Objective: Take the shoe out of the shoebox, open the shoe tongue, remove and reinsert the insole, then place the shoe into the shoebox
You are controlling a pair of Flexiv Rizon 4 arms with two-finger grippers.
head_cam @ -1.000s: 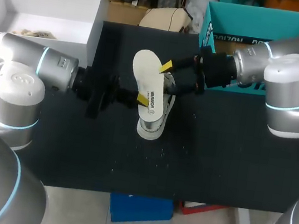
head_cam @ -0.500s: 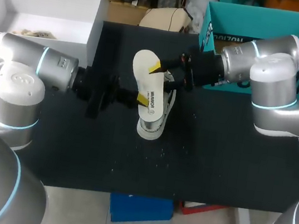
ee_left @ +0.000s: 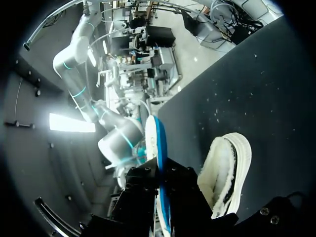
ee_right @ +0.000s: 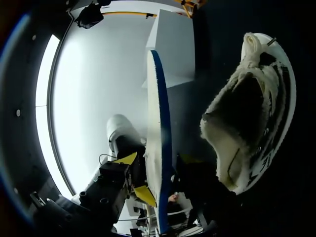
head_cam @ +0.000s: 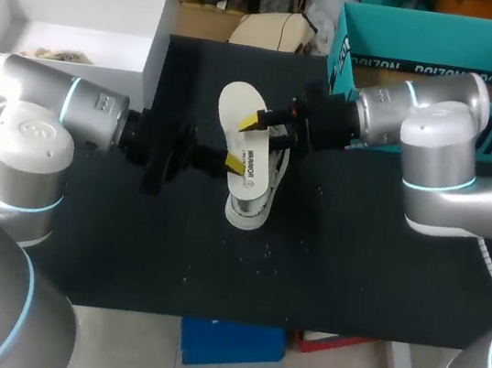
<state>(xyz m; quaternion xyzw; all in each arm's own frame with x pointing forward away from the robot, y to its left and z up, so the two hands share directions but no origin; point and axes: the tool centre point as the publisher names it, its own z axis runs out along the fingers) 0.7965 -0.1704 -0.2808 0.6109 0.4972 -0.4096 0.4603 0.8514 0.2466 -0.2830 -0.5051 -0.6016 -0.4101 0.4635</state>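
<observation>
Left pincer (head_cam: 234,161) is clenched on the flat white foam insole with a blue underside (head_cam: 240,118). In the left wrist view the insole (ee_left: 157,143) stands edge-on between the two black fingers (ee_left: 140,190), and they press it from both sides. The insole is held in the air, tilted, just above the shoe.

The right pincer (head_cam: 257,123) is at the upper half of the same insole, coming in from the right side. One yellow tip lies over the white face. If it grasps the insole or only touches it, I cannot tell.

The white slip-on shoe with fleecy lining and black markings (head_cam: 250,205) rests on the black tabletop (head_cam: 356,256), directly under the insole, outside of any box. In the right wrist view its opening (ee_right: 247,113) is beside the edge-on insole (ee_right: 157,123).

The open white cardboard shoebox (head_cam: 77,15) is at the far left corner, well apart from the shoe. A teal cardboard box (head_cam: 435,32) is at the far right, behind the right arm. Small white crumbs lie on the tabletop near the shoe.
</observation>
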